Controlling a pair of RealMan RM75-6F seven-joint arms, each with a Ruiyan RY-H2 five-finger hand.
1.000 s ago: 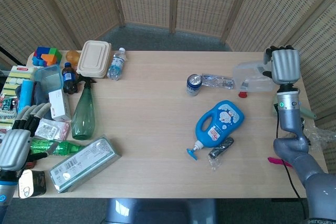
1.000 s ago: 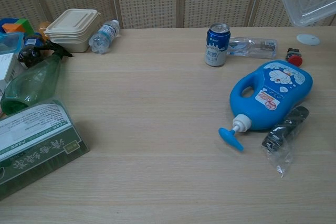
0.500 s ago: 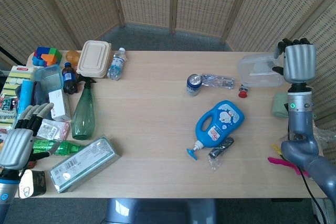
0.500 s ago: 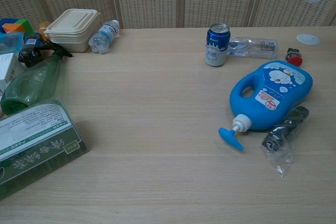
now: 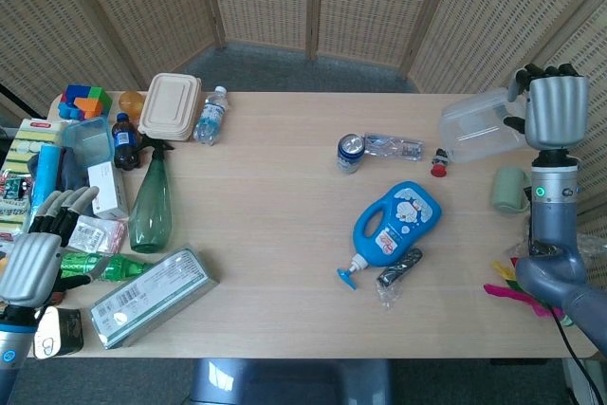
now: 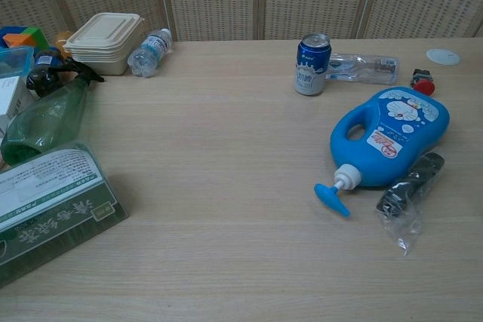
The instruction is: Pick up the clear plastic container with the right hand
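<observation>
Table (image 5: 285,234): pale matt wood grain. Blue bottle (image 5: 396,221) beside the can (image 5: 350,152): glossy plastic. Can: shiny metal. Clear plastic container (image 5: 479,126): translucent, smooth.

The right hand (image 5: 554,111) hides the clear plastic container's (image 5: 479,126) far end.

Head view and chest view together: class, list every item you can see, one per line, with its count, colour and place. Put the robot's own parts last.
clear plastic container: 1, clear, lifted at right edge, held by right hand
detergent bottle: 1, blue, table right of centre, lying flat
drink can: 1, blue, upright, far centre
crushed bottle: 1, clear, beside the can
black packet: 1, black in clear wrap, by the detergent bottle
spray bottle: 1, green, left side
takeaway boxes: 1 stack of several, beige, far left
water bottle: 1, clear, beside the takeaway boxes
green box: 1, green, near left
right hand: 1, grey, grips the container
left hand: 1, grey, near left corner
</observation>
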